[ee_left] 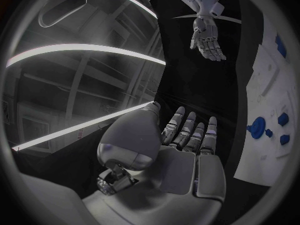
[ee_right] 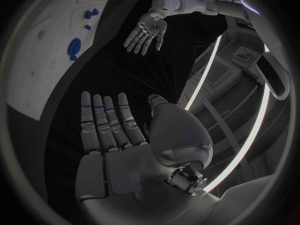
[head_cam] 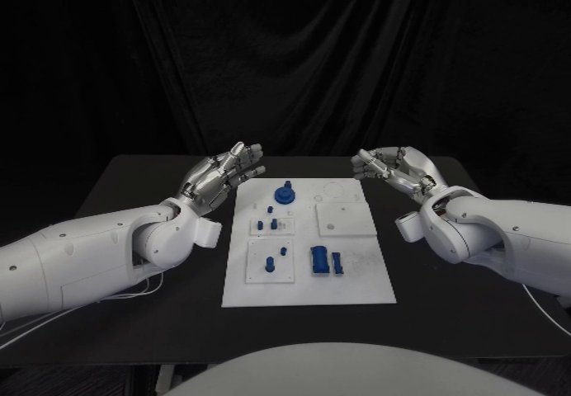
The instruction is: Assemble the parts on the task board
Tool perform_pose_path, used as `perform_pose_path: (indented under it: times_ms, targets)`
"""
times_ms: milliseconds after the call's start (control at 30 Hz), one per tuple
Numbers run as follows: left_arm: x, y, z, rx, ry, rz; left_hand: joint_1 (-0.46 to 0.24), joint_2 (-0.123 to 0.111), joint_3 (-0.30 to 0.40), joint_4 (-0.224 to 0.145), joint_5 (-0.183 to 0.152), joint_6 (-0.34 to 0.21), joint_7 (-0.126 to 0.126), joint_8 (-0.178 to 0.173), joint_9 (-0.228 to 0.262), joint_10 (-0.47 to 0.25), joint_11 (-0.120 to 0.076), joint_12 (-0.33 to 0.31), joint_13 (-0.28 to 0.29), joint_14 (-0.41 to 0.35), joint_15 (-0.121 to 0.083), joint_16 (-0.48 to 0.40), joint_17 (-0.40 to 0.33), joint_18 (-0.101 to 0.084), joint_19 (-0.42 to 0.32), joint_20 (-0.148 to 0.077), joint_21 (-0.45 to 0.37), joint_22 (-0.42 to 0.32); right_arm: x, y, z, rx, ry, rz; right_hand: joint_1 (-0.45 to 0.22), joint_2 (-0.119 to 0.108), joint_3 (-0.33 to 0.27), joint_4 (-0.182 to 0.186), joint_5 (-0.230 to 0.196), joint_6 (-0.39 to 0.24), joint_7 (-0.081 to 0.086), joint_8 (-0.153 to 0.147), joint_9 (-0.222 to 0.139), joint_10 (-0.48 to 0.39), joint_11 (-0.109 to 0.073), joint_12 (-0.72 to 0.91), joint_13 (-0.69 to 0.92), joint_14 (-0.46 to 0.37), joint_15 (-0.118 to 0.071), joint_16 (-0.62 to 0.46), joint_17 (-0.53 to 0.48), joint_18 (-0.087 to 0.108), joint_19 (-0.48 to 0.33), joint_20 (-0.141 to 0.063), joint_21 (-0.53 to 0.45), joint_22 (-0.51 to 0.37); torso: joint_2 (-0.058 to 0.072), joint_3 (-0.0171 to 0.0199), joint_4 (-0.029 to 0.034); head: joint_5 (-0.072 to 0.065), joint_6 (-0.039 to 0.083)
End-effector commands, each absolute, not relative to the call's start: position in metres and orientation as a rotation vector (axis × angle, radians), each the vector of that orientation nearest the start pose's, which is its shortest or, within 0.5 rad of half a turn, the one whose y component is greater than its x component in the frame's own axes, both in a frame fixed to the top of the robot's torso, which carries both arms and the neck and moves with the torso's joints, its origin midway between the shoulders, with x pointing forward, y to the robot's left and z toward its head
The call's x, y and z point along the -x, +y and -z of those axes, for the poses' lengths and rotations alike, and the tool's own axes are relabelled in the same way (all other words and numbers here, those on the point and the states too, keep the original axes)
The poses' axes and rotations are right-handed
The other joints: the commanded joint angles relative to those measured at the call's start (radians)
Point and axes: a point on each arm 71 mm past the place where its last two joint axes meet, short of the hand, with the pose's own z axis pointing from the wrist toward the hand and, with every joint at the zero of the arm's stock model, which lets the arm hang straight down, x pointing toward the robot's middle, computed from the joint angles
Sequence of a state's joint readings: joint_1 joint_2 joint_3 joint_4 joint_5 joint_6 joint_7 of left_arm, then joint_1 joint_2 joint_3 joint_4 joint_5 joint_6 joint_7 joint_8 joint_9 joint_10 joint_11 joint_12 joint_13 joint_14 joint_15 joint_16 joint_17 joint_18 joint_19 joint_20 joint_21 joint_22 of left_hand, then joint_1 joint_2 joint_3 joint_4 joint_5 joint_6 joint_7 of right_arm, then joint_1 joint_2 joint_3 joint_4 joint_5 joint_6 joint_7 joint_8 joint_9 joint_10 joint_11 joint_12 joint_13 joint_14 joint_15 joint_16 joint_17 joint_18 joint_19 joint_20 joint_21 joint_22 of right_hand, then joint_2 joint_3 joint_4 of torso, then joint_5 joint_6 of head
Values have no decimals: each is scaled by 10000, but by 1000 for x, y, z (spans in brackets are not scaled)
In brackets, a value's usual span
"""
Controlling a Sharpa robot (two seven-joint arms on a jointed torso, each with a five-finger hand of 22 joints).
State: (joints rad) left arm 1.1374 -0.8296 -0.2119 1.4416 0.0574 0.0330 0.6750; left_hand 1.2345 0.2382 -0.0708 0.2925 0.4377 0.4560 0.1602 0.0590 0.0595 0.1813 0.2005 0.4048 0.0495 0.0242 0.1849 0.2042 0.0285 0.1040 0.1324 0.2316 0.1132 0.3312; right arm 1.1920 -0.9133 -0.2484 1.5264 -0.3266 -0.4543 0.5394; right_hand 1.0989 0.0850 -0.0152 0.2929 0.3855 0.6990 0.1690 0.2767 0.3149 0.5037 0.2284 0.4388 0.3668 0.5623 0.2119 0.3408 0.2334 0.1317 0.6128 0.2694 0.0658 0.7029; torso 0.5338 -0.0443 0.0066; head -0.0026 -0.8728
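Head view: on the black desk [head_cam: 143, 313] you see the white rectangular task board [head_cam: 357, 285], small blue plastic parts [head_cam: 321, 259] lying on it, some seated, some loose. Wrist views: left hand [ee_left: 187, 155] and right hand [ee_right: 115, 135] spread, holding nothing, flanking the board's far end.

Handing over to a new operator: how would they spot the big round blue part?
On the white task board in the middle of the black table, look to its far edge, between the two hands. The large round blue knob-topped part stands there, broader than every other blue piece.
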Motion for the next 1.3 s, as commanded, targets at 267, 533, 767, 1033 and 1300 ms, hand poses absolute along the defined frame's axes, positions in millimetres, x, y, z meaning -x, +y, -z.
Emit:
perform_pose_path:
  times_ms: [267, 533, 767, 1033, 1300]
  targets:
    - [-470, 200, 243, 9893, 12247, 19673, 310, 396, -842, -5, -53, -2448, -1515, -330, -327, -1078, -434, -1267, -122, -240, -509, -1231, -154, 446, -1072, -117, -865, -2200, -447, -253, 256, -9226, 14564, -14881, 112, 614, -1366, 0, -183, -4329, -2203, -1955, -2289, -4071, -1194, -1724, -2356, -4183, -357, -1928, -1834, 184, -5630, -87, -491, -5822, -803, 177, -280, 148, 27]
    - [-472, 200, 253, 9906, 12077, 18980, 271, 472, -1294, -3, -159, -2957, -2118, -377, -374, -1728, -1050, -2303, -252, -246, -806, -2003, -277, 733, -1139, -152, -956, -2441, -446, -252, 274, -9816, 14544, -14983, 354, 1009, -2203, -4, -184, -5960, -2979, -2596, -2972, -4810, -1717, -2354, -3208, -5274, -691, -2294, -2101, 421, -5837, -222, -513, -6186, -1253, 218, -420, 170, 294]
    - [-470, 205, 267, 10047, 12034, 18531, 114, 487, -1565, -2, -528, -3140, -2335, -388, -388, -1813, -1998, -2767, -305, -242, -1152, -2042, -285, 751, -1181, -454, -998, -2622, -445, -250, 284, -9985, 14660, -15120, 393, 1131, -2393, -3, -202, -5958, -2822, -2601, -2978, -4952, -1944, -2724, -3402, -5468, -763, -2563, -2163, 441, -5883, -257, -519, -6254, -1349, 267, -263, -89, 380]
    - [-467, 206, 278, 10229, 12114, 18516, 210, 517, -1514, -12, -434, -3026, -2048, -376, -376, -1787, -1926, -2693, -291, -242, -1202, -2042, -285, 739, -1194, -596, -1008, -2684, -447, -251, 287, -10001, 14698, -15158, 413, 1202, -2446, -4, -199, -5874, -2621, -2588, -2967, -4966, -1943, -2732, -3420, -5490, -743, -2566, -2165, 446, -5888, -262, -516, -6260, -1294, 319, -293, -197, 598]
    - [-467, 201, 293, 11460, 14455, 17213, -4704, -611, -627, -1136, -1959, -3637, -1602, -590, -595, -1813, -2005, -3222, -495, -242, -1849, -2042, -285, 97, -1324, -1250, -1132, -3312, -449, -248, 285, -10001, 14617, -14758, -7250, -55, -627, -1976, -2682, -6990, -1690, -2767, -3149, -5037, -2284, -4388, -3668, -5623, -2119, -3408, -2334, -1317, -6128, -1919, -658, -7029, -1221, 316, -298, -159, 714]
